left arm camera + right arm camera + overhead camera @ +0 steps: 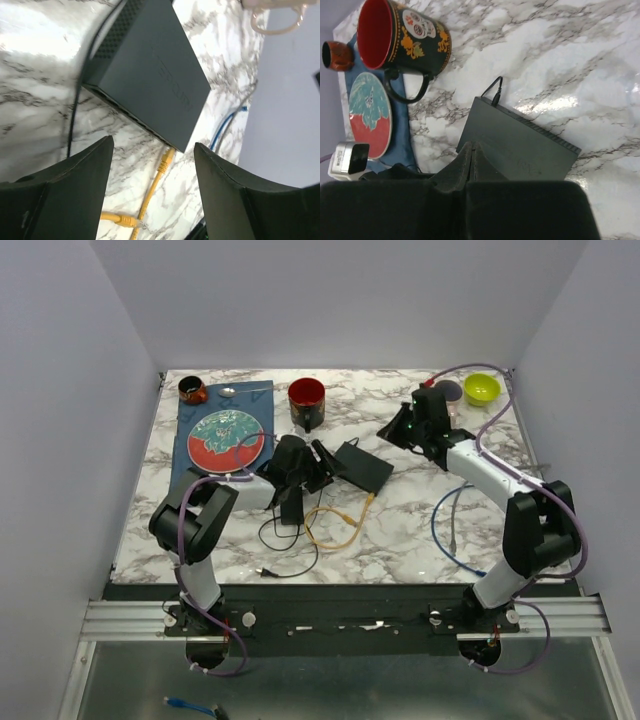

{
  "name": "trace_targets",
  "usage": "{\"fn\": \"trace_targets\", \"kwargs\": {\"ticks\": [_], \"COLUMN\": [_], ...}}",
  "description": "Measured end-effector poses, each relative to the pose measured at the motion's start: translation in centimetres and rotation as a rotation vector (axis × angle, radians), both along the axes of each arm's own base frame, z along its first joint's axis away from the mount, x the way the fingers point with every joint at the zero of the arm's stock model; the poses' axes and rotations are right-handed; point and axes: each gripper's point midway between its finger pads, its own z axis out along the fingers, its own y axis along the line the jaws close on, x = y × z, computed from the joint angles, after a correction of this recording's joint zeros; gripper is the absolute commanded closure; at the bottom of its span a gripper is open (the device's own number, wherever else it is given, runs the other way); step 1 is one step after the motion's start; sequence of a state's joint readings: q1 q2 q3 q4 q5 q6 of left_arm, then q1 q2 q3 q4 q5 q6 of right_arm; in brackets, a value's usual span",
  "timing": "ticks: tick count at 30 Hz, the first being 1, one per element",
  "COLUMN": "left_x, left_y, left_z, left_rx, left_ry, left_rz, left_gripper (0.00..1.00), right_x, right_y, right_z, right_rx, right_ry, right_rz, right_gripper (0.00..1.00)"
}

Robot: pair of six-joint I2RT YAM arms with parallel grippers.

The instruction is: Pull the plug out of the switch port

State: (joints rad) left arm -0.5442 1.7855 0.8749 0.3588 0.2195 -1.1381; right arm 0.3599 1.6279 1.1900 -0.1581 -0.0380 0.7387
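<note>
The dark grey switch [362,467] lies mid-table and also shows in the left wrist view [150,75] and the right wrist view [520,145]. A yellow plug [166,160] sits in a port on its front edge, and its yellow cable [340,525] loops over the table to a loose plug end [122,218]. My left gripper [322,468] is open just left of the switch, its jaws [152,185] wide apart and framing the yellow plug from a short distance. My right gripper [397,430] is shut and empty [472,155], above the switch's far right side.
A black power lead [495,92] enters the switch's back. A red-lined mug [306,400], a painted plate [225,438] on a blue cloth [200,415], a small cup [193,390] and a green bowl [481,389] stand at the back. A blue cable [445,530] lies right.
</note>
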Motion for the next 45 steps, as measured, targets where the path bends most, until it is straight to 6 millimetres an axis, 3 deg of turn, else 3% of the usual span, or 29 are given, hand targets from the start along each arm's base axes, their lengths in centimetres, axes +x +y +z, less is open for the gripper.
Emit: {"fn": "trace_targets", "kwargs": {"ticks": [7, 10, 19, 23, 35, 45], "left_x": [-2.7, -3.5, -3.6, -3.8, -5.0, -4.3], "left_y": [-3.0, -4.0, -5.8, -6.2, -6.6, -7.8], "left_z": [-1.0, -0.9, 0.4, -0.4, -2.7, -3.2], "left_rx": [-0.151, -0.178, -0.210, -0.195, -0.138, -0.107], "left_ry": [-0.013, -0.014, -0.046, -0.031, 0.031, 0.042], "left_rz": [-0.130, -0.175, -0.229, -0.239, -0.263, -0.263], "left_gripper": [0.25, 0.25, 0.28, 0.29, 0.32, 0.49], "right_x": [-4.9, -6.2, -5.8, -6.4, -5.7, -5.2], "right_y": [1.4, 1.8, 2.7, 2.3, 1.7, 1.9], "right_z": [-7.8, -9.6, -10.4, -11.9, -12.0, -12.0], "right_rx": [0.072, 0.097, 0.157, 0.183, 0.259, 0.318], "right_ry": [0.174, 0.215, 0.197, 0.222, 0.184, 0.185], "right_rz": [0.119, 0.144, 0.160, 0.138, 0.081, 0.067], "right_gripper": [0.96, 0.96, 0.99, 0.99, 0.99, 0.99]}}
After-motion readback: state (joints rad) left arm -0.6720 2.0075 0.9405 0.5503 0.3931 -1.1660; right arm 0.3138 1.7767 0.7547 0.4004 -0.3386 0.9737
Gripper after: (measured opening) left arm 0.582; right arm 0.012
